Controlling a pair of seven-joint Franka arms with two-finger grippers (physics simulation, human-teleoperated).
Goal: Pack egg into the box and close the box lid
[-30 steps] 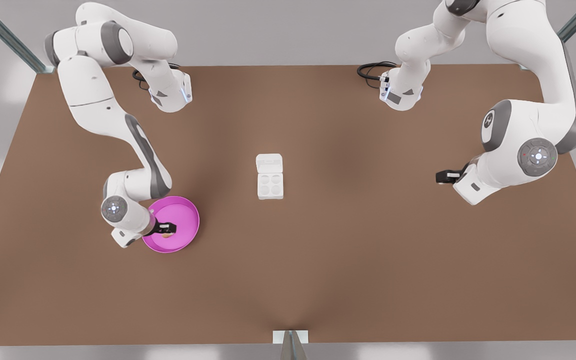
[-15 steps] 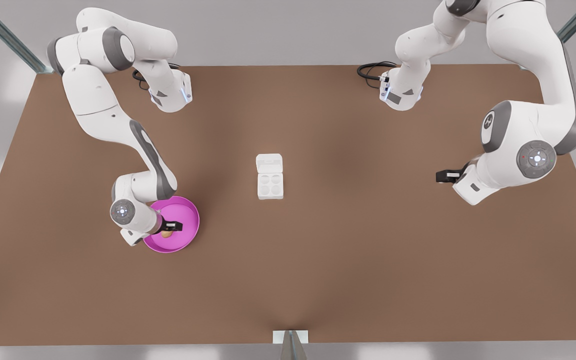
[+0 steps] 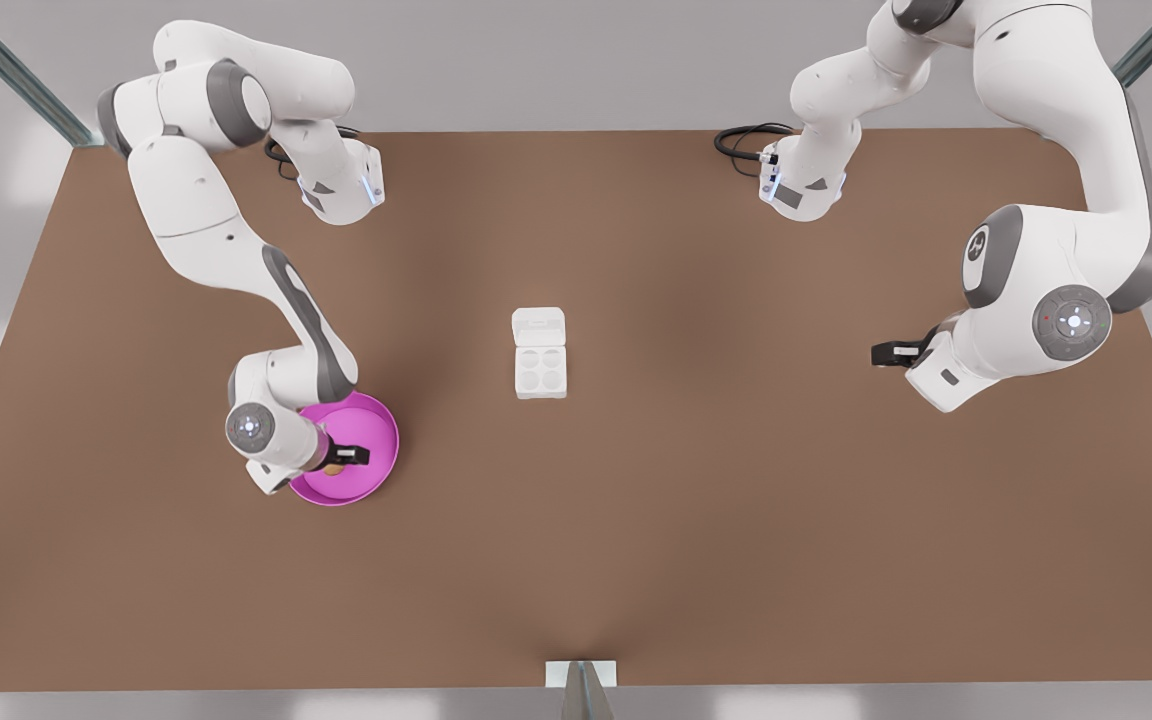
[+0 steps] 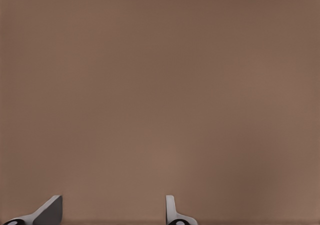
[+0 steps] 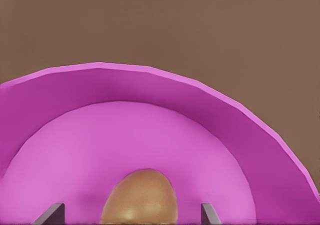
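Egg (image 5: 140, 197) sits in pink dish (image 3: 376, 460), between the spread fingers of right gripper (image 3: 344, 458); no contact yet. Likely smooth, fragile, rolls: grip lightly across its short axis. Left gripper (image 3: 888, 352) waits open above bare brown counter (image 3: 736, 500). Box (image 3: 540, 370) mid-counter, box lid (image 3: 539, 326) open.
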